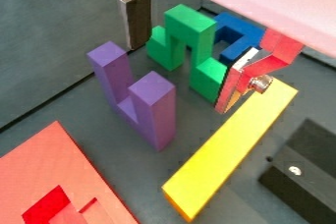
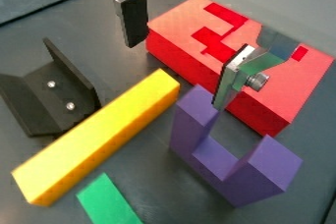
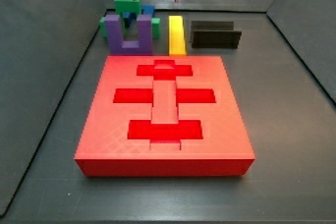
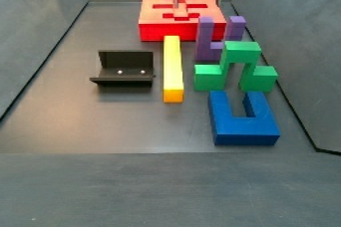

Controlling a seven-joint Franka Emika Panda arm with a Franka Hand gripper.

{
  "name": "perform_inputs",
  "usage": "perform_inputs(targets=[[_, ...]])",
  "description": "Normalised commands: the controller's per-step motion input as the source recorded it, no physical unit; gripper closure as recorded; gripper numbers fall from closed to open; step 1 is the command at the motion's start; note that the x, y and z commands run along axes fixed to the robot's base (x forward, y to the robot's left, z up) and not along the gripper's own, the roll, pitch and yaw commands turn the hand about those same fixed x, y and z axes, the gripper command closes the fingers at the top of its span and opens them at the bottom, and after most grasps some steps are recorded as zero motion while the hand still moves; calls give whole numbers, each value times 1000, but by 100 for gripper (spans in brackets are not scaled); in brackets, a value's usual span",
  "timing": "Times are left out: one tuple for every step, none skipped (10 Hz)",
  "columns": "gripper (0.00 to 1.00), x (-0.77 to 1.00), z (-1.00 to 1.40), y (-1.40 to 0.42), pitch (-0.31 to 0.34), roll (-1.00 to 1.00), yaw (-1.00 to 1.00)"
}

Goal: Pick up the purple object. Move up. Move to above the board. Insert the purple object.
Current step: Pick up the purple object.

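Looking over my feeds, I judge nothing of the task is done yet: the purple object (image 2: 230, 159) sits on the dark floor, unheld, its two arms pointing up. The gripper (image 2: 184, 46) hangs above it with its jaws wide apart and nothing between the fingers (image 2: 132, 17). Grasp, lift, carry over and insertion are all left.

In a side view the purple object (image 3: 125, 33) stands at the far end of the bin, just beyond the board (image 3: 164, 105), left of the yellow bar (image 3: 176, 33) and in front of the green block (image 3: 130, 8). It is matte, square-edged plastic. The board is a thick red slab with brighter recessed crosses joined by a bar. The black fixture (image 3: 214, 34) stands right of the yellow bar.
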Motion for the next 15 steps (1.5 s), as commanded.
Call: perform_inputs(targets=[[0,-86,-340,-274,-23,0,34],[0,-3,-451,-331,0,121,14],[0,0,-491,-340,36,247,3],[0,0,-429,-123,44,181,0],[0,-49,-237,14,41,126,49],[0,-183,-17,103,3,63,0],[0,-300,0,111,0,56,0],[0,-274,-71,94,0,80,0],[0,-160,-229,91,23,151,71],[0,-106,-303,103,59,210,63],[0,-49,-303,46,94,264,91],[0,0,-249,0,123,309,126],[0,0,-171,-6,117,303,114],[0,0,-54,-23,77,140,0],[0,0,-17,0,0,0,0]])
